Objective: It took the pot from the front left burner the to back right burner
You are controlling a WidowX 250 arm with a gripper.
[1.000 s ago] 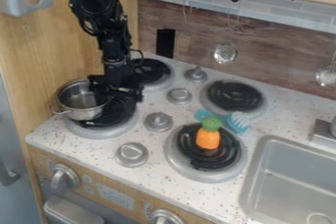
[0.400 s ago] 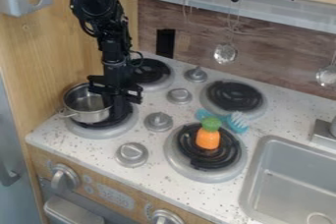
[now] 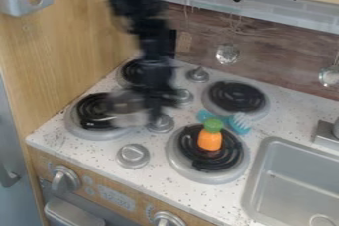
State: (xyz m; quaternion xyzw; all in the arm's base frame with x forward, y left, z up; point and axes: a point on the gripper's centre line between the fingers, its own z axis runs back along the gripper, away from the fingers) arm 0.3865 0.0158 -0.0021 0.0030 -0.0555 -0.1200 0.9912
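My gripper (image 3: 156, 108) hangs over the left middle of the stove, blurred, holding the silver pot (image 3: 127, 110) by its right side. The pot hangs over the right part of the front left burner (image 3: 96, 111) and the counter beside it, left of the gripper. The back right burner (image 3: 234, 96) stands bare to the right. Whatever part of the pot lies behind the gripper is hidden.
An orange toy carrot (image 3: 210, 140) with a green top sits on the front right burner (image 3: 183, 163). Behind it lies a blue brush (image 3: 238, 123). Grey knobs (image 3: 133, 155) stick up between the burners. A sink (image 3: 295, 180) is at the right.
The gripper and pot have shifted right, together, from over the front left burner. That burner's coil is now largely uncovered. The carrot and brush have stayed put.
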